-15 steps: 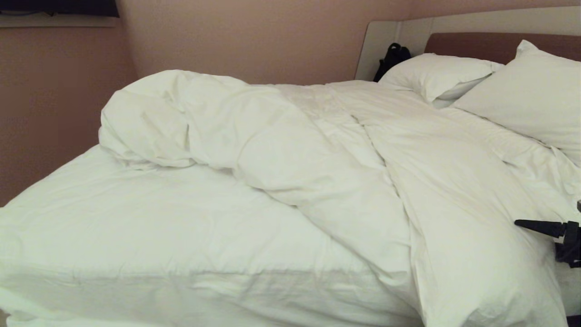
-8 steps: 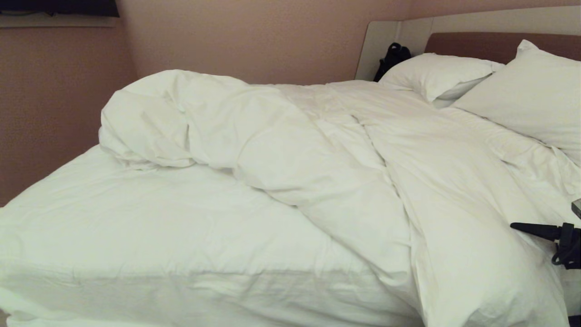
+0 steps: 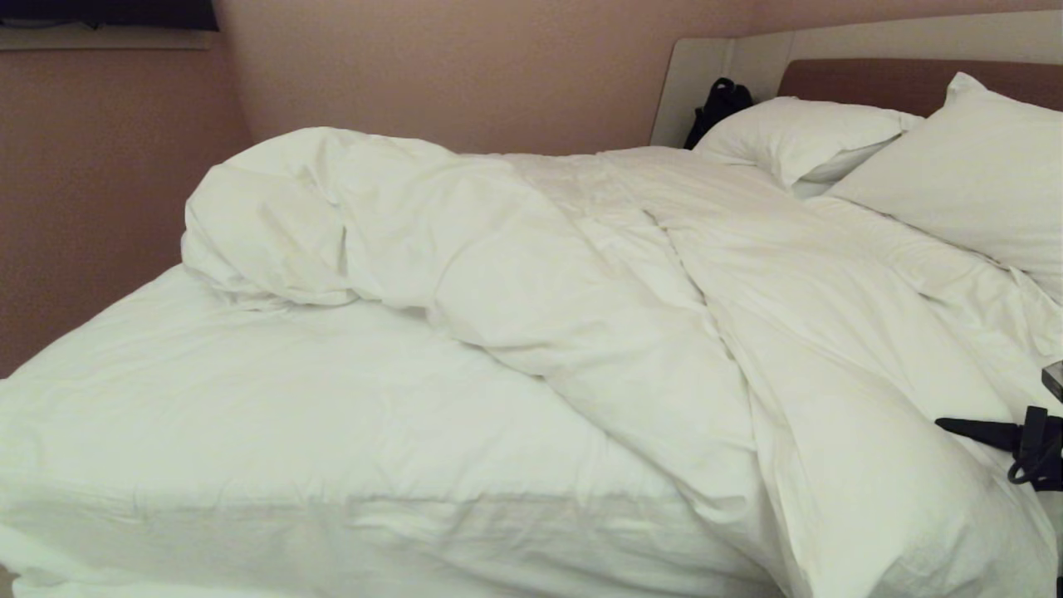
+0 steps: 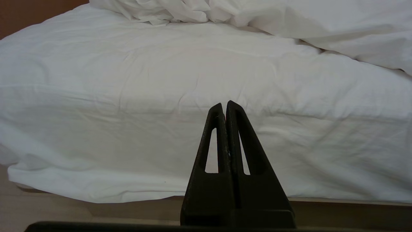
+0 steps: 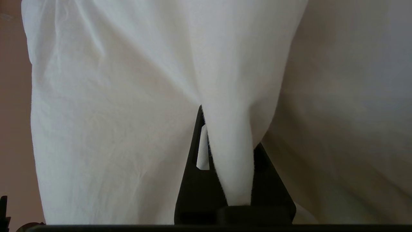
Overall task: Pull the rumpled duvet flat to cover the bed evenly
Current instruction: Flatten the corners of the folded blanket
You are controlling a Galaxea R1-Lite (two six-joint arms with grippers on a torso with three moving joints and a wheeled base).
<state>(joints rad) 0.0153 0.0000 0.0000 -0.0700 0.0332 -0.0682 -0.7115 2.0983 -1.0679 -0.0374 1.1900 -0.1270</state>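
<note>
The right gripper [image 5: 225, 154] is clamping a fold of the duvet [image 3: 581, 274], which is lying bunched across the bed [image 3: 249, 432], so the next move is probably pulling toward the bare foot while the left gripper [image 4: 225, 108] is idling, jaws together.

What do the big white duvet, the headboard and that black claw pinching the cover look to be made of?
The duvet looks like matte woven cotton over soft filling: it puffs and creases. The headboard seems a smooth pale grey board with a brown padded panel, possibly fabric or leatherette. The right gripper, shut on a fold of duvet, looks like matte black moulded plastic.
</note>
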